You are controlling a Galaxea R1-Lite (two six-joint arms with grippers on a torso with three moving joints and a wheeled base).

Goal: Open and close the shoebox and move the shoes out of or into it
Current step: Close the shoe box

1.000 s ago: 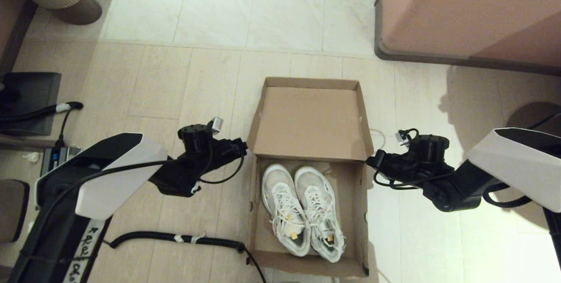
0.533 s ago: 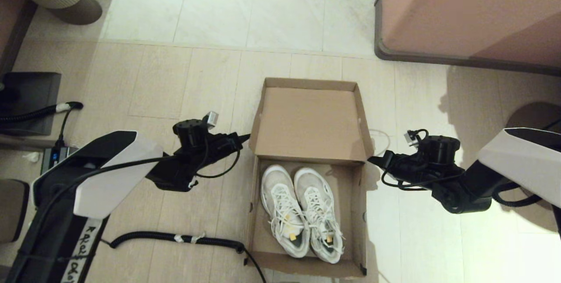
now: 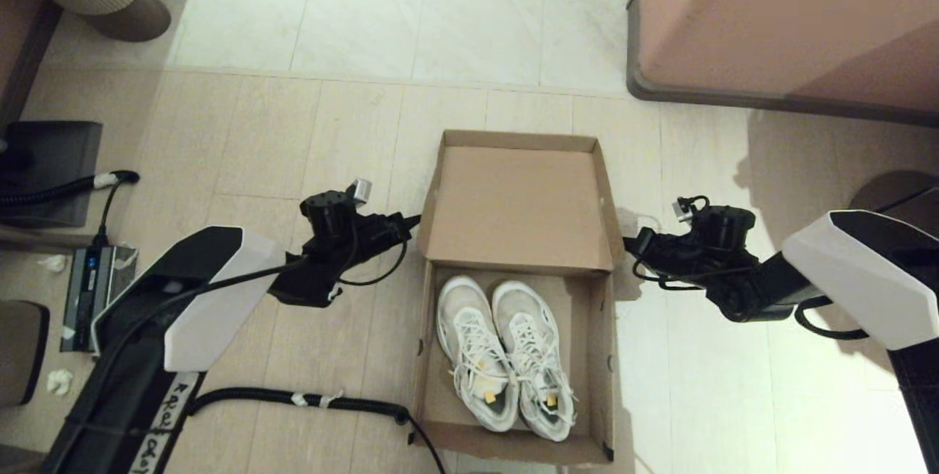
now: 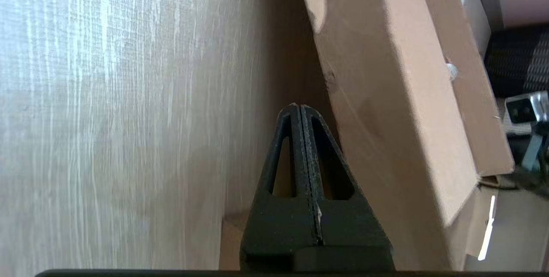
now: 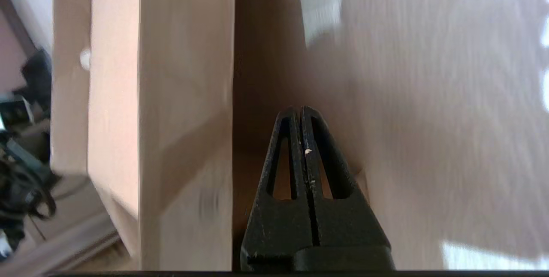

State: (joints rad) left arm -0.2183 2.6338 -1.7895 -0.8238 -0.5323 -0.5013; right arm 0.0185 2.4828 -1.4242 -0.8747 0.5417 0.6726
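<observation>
Closing step, likely: shoes (image 3: 505, 354) sit inside box (image 3: 601, 356), lid (image 3: 518, 206) up. Left gripper (image 3: 415, 221) and right gripper (image 3: 626, 243), jaws together, flank lid. Next: push it over.

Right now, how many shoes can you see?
2: the left shoe and the right shoe lie side by side inside the open shoebox, toes toward its raised lid. None seem hidden.

handwritten marks on left arm (image 3: 158, 430), unreadable
</observation>
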